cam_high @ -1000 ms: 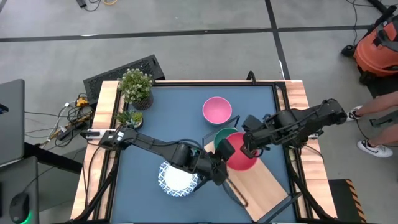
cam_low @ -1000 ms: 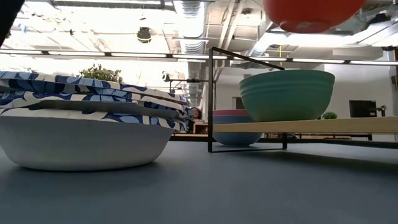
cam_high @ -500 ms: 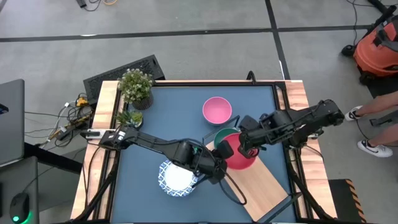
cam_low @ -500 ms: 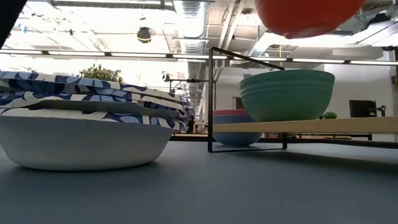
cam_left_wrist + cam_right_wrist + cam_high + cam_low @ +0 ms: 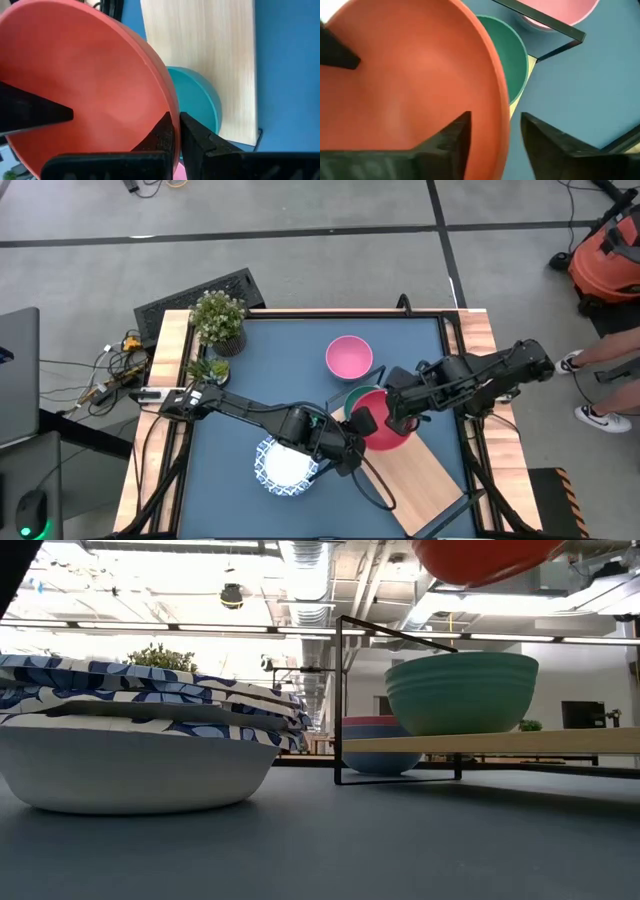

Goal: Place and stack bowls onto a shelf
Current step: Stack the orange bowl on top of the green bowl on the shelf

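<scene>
At the table's far left corner stand two potted plants (image 5: 218, 318), well apart from the work. Nearer and toward the middle, a stack of blue-and-white patterned bowls (image 5: 285, 467) rests on the blue tabletop (image 5: 240, 400); in the low view the stack (image 5: 140, 750) fills the left side, the white-sided bowl at the bottom. Just right of that stack, the left gripper (image 5: 352, 452) is clenched on the near-left rim of the red bowl (image 5: 385, 430); its wrist view shows the two dark fingers (image 5: 161, 135) pinching the rim of that bowl (image 5: 85, 85). Far of it, a pink bowl (image 5: 348, 356) sits on the tabletop beside the black wire frame (image 5: 345, 395). The red bowl hangs above the green bowl (image 5: 350, 396), which stands on the light-wood shelf (image 5: 425, 475); the low view shows the green bowl (image 5: 462, 692) on the board and the red one (image 5: 485, 560) clear above it. On the right, the right gripper (image 5: 392, 412) is at the red bowl's far-right rim with its fingers (image 5: 447, 137) spread to either side of the rim, released from it.
</scene>
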Controlling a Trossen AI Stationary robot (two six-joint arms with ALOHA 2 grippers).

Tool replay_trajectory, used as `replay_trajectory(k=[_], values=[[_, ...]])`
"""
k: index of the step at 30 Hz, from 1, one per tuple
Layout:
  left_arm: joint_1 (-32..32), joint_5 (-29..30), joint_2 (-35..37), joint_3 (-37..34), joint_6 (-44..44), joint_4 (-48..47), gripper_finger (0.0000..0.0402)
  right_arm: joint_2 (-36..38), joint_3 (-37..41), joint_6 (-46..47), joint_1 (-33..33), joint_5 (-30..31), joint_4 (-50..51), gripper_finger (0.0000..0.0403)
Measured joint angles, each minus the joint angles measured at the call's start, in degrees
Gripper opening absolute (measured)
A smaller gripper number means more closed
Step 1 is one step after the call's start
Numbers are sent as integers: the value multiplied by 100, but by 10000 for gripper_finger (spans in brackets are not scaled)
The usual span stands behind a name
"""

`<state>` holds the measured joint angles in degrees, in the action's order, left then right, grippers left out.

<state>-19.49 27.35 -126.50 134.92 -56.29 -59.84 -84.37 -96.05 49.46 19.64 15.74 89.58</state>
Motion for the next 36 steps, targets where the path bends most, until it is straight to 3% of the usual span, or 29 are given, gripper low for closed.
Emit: replay_trajectory(k=[4, 12, 19, 27, 36], values=[[4, -107, 0, 8, 31, -169, 1, 325, 2, -172, 35, -202, -166, 243], [33, -718, 17, 7, 780, -204, 2, 1520, 4, 142, 337, -234, -501, 248], [151, -1135, 28, 8, 1319, -128, 2, 2172, 0, 799, 813, 537, -509, 248], [455, -1474, 67, 8, 1699, -319, 1, 2336, 0, 904, 1155, 860, -268, 248], [681, -2732, 539, 10, 2724, -7, 0, 2341, 4, 1004, 1356, 1015, 36, 248]])
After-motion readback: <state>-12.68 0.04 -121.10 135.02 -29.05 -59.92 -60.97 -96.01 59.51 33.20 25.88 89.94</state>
